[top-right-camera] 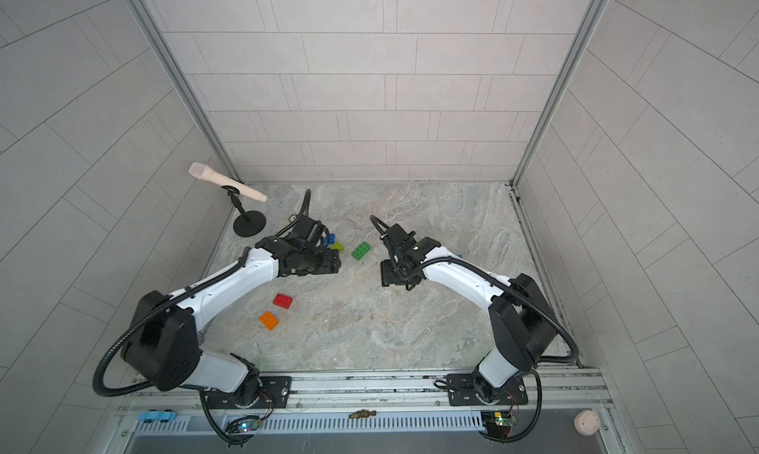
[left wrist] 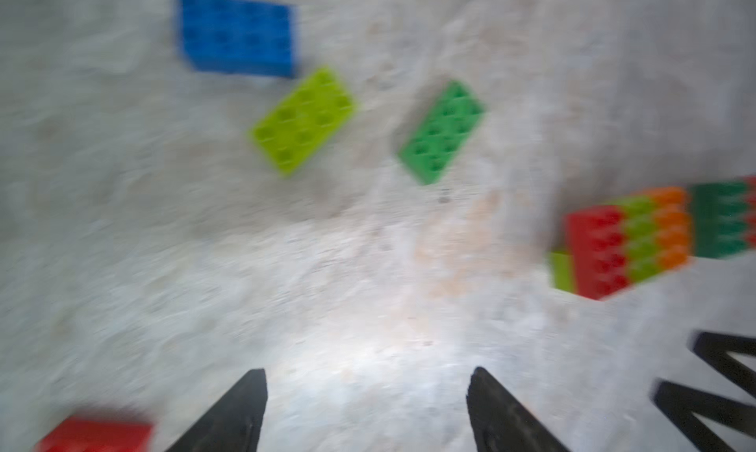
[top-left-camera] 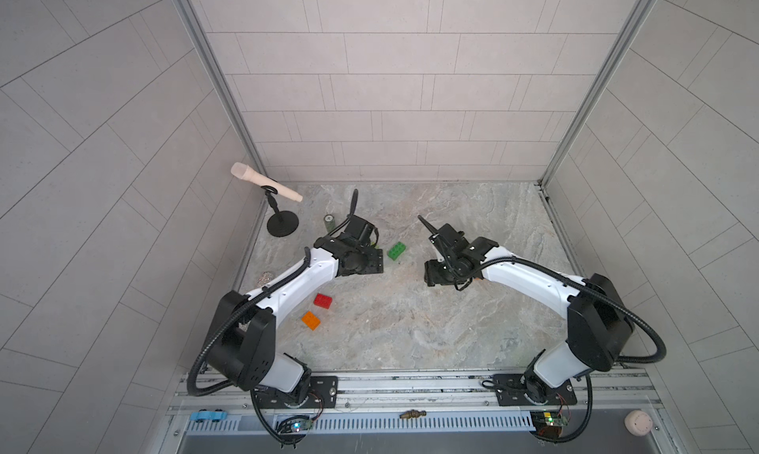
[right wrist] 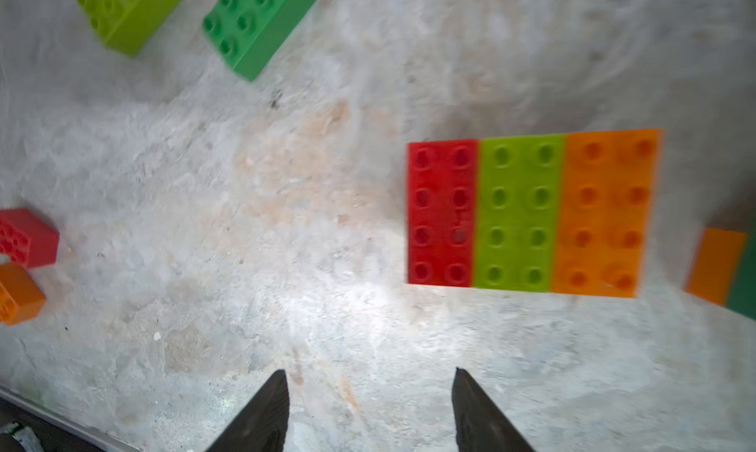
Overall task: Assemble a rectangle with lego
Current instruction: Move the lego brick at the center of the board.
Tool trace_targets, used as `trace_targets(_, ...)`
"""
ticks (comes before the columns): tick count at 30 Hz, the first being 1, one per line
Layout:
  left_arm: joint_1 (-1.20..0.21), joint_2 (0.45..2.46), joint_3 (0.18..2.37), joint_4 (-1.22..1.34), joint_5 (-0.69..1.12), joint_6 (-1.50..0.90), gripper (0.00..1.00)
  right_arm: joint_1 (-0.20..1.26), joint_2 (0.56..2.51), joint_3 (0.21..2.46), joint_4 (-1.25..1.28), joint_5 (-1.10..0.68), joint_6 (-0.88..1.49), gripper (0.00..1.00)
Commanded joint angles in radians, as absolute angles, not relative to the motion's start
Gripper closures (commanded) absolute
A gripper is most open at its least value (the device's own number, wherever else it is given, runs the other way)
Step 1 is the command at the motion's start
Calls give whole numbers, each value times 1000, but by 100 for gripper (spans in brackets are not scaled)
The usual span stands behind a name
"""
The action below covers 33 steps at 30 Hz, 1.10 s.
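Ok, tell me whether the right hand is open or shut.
Open: on the right hand, the fingertips stand apart in its wrist view, only bare table between them.

Marbled tabletop (top-left-camera: 410, 328) bears loose lego bricks (top-left-camera: 396, 251), a joined slab (right wrist: 523, 212), a microphone stand (top-left-camera: 282, 225).

Pale grey tiled walls close in on three sides. The back wall (top-left-camera: 390, 82) is laid in long staggered rectangles, and the side wall (top-left-camera: 102, 143) tiles run slantwise in both top views. An aluminium post (top-left-camera: 217, 82) marks the far left corner. Below, the bench (top-left-camera: 410, 332) shows grey-beige marbling. A slotted metal rail (top-left-camera: 410, 390) lines its near edge, with a vented strip (top-left-camera: 369, 424) just beyond. In the right wrist view, a bright light patch (right wrist: 327, 306) falls on the marbling.
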State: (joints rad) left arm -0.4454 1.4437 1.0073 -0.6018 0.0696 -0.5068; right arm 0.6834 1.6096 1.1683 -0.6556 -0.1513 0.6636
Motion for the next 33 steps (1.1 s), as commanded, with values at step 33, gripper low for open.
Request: trace_targets(33, -228, 1491, 715, -497, 103, -713, 48, 804, 1800, 1364, -703, -69, 608, 38)
